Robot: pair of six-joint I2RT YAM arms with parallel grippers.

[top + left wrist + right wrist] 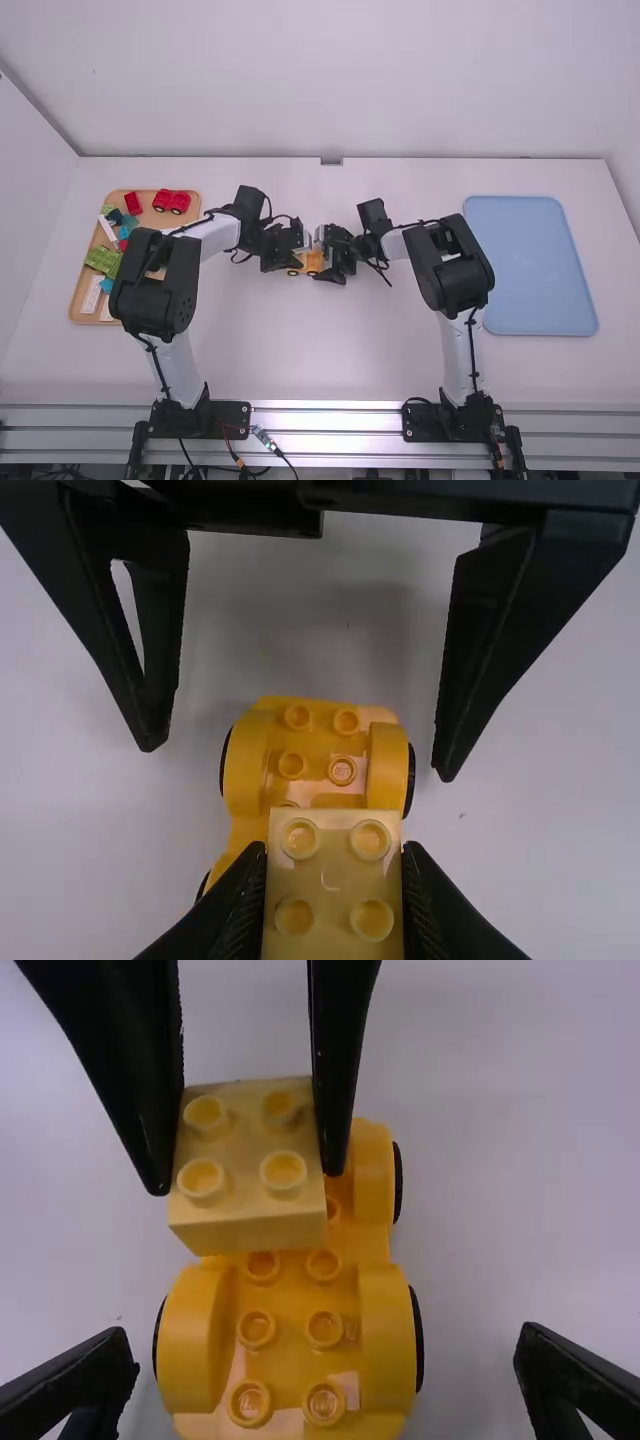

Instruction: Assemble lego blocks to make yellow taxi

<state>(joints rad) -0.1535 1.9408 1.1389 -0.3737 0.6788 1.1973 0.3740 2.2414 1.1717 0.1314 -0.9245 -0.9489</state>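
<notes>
One block for mounting on yellow chassis (290,1330)

Gripping pale yellow block (245,1222) in left gripper (334,865), with studs facing up. Straddling chassis with right gripper (328,1345), having fingers wide and apart from both sides. Finding chassis on table (330,360), between arms, partly under block; being unable to confirm contact. Judging step as placing taxi's upper block, not yet pressed home. Next, needing rows of studs aligned, then straight downward push, probably bracing chassis with right gripper. Farther out, noting green pieces (103,260) on wooden tray (86,272).
</notes>
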